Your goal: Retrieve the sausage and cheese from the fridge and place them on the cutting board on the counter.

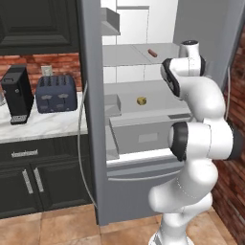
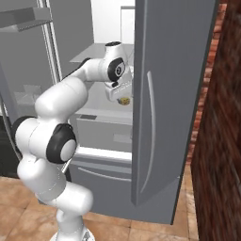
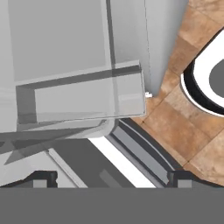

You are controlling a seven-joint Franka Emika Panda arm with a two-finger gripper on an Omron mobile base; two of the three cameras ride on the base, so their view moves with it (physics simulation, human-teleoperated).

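The fridge stands open, its white interior and grey shelves exposed; in the left base view it fills the centre, with one door edge-on at 9 o'clock of the cavity. The counter lies at 9 o'clock of the fridge, carrying a toaster and a coffee machine. The cutting board cannot be located from these views.

The arm reaches into the fridge from 5 o'clock of the left base view, wrist at mid-shelf height. The gripper points down toward the drawer front and lower door region; its fingertips stand spread wide at the bottom corners of the hand view, with nothing between them.

The cheese rests on the middle shelf, near the wrist at its 9 o'clock. The sausage lies on the shelf above, at 12 o'clock of the cheese, well apart from the gripper.

Step in hand, by judgement: pushing the fridge's right door wider open from inside. The next move calls for sweeping the hand to the right, away from the cheese, to swing that door further open.
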